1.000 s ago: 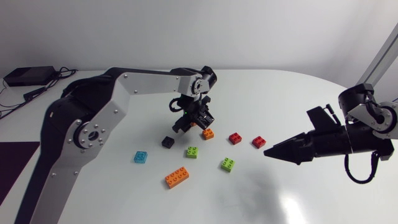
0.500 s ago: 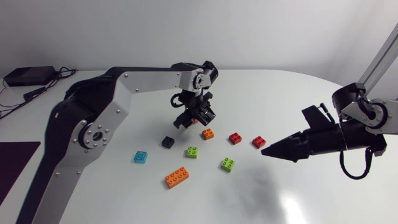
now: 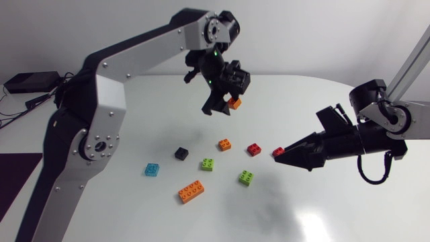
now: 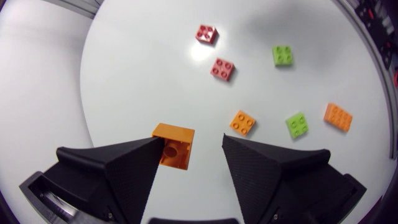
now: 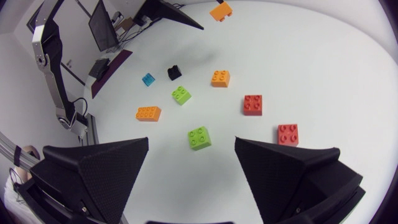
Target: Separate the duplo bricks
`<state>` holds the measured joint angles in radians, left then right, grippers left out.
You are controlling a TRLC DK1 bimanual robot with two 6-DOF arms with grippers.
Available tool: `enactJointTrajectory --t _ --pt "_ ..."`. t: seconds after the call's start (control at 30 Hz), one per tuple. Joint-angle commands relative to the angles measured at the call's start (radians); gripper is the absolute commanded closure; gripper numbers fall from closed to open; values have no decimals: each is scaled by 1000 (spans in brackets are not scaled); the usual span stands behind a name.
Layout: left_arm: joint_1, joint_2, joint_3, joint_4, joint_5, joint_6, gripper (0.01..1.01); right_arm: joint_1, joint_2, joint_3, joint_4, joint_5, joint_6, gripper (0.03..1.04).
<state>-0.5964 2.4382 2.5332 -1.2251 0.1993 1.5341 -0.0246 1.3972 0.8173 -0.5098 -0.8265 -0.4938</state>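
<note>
My left gripper (image 3: 218,107) hangs high above the table's far side. A small orange brick (image 4: 174,144) is up there with it, lying against one finger, and white table shows between it and the other finger. Below it a second small orange brick (image 3: 225,144) stays on the table. Two red bricks (image 3: 254,149) (image 3: 277,152) lie to the right of that one. My right gripper (image 3: 281,158) points left, high over the table, with its tips in my head view beside the nearer red brick (image 5: 288,134). It stands open and holds nothing.
Loose on the table are a black brick (image 3: 181,153), a blue brick (image 3: 152,169), two green bricks (image 3: 208,164) (image 3: 246,177) and a long orange brick (image 3: 191,192). They lie spread apart in the middle.
The left gripper rose from the table and swung to the far side, taking one orange brick up; the other orange brick stayed down. The right gripper moved left toward the red brick.
</note>
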Motion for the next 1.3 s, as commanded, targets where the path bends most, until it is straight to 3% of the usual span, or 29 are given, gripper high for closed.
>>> enactJointTrajectory --t 0.0,0.1,0.43,0.6,0.83,1.27 --pt "9 1 118 -88 84 -112 377 26 -38 -9 50 21 12 67" --pt "15 45 245 -180 161 -192 377 54 -69 -29 131 59 41 66" --pt "24 -36 38 -180 358 -264 377 141 -107 -66 344 122 87 66" --pt "21 -61 -53 -182 391 -249 377 141 -66 -43 396 110 83 66" --pt "14 -61 -54 -185 440 -250 377 140 10 0 412 86 34 66" --pt "-23 -61 -82 -203 500 -253 377 158 114 59 487 70 31 66"
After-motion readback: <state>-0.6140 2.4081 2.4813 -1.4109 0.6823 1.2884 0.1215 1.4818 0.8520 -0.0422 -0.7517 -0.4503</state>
